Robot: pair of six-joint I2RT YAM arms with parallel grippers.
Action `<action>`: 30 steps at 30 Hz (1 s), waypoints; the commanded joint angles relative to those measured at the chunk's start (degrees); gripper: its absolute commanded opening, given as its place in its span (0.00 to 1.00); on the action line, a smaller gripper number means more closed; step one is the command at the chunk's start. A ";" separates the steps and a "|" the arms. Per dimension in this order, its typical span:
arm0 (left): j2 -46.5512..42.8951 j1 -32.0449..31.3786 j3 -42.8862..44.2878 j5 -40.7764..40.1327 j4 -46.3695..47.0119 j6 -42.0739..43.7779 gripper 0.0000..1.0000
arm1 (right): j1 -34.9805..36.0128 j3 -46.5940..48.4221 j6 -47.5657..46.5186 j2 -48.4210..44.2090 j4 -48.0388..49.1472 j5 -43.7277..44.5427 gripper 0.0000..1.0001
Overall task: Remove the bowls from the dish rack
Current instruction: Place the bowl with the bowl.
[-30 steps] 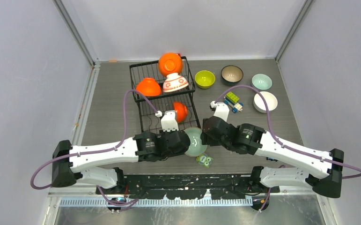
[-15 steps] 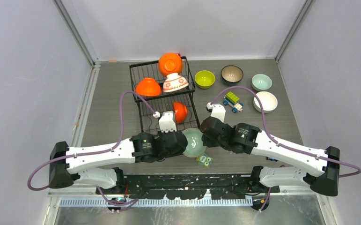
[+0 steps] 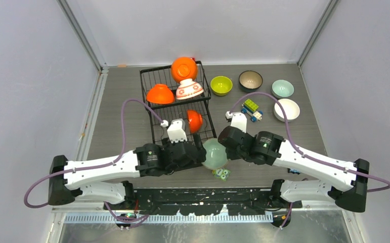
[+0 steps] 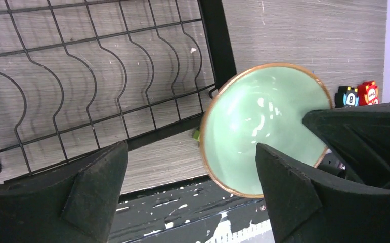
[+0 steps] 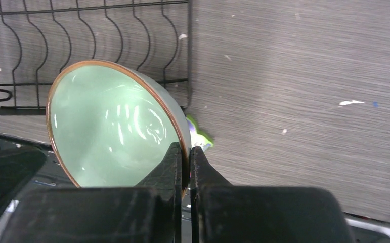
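1. The big change: the handover just went through. The left pincer (image 4: 191,147) was clamped a second ago and is now spread wide, with the pale green bowl (image 4: 263,126) sitting loose between its fingers. From the left wrist view I can't tell whether one finger is brushing the rim.
2. Meanwhile the right pincer (image 5: 185,152) was half open a moment ago. Now it's pressed together on the bowl's rim, one finger inside and one outside.
3. The bowl is up in the air, tipped on its edge between the two arms. It's just off the near right corner of the dish rack (image 3: 160,124), above the tabletop (image 3: 122,101).
4. So that bowl is out of the rack and it's all on the right arm now. My guess is it goes over to the right, where the lime bowl (image 3: 221,85), brown bowl (image 3: 250,79), mint bowl (image 3: 283,88) and white bowl (image 3: 287,109) already sit.
5. Three orange bowls (image 3: 160,93) and a flowery white bowl (image 3: 189,89) are in the rack, so I'd call it about halfway.
6. One worry: a thin pinch on a glossy rim could let the bowl swing or slip.
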 commanded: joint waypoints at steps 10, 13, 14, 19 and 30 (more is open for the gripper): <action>-16.36 -0.09 -3.20 -6.28 -5.64 7.19 1.00 | -30.12 18.29 -14.73 -3.84 -8.87 3.02 0.01; -21.42 -0.08 -6.30 -7.22 -5.62 7.41 1.00 | -44.41 18.21 -16.01 -2.71 -3.50 0.12 0.01; -22.77 -0.10 -7.21 -7.40 -5.42 7.37 1.00 | -49.00 18.09 -15.12 -1.99 -1.03 -1.93 0.01; -26.86 -0.13 -11.72 -6.78 -1.62 7.63 1.00 | -59.68 18.19 -6.45 4.12 11.44 -2.55 0.01; -32.39 -0.14 -17.66 -7.14 0.29 6.47 0.96 | -76.25 22.13 -0.07 23.61 29.30 -12.65 0.01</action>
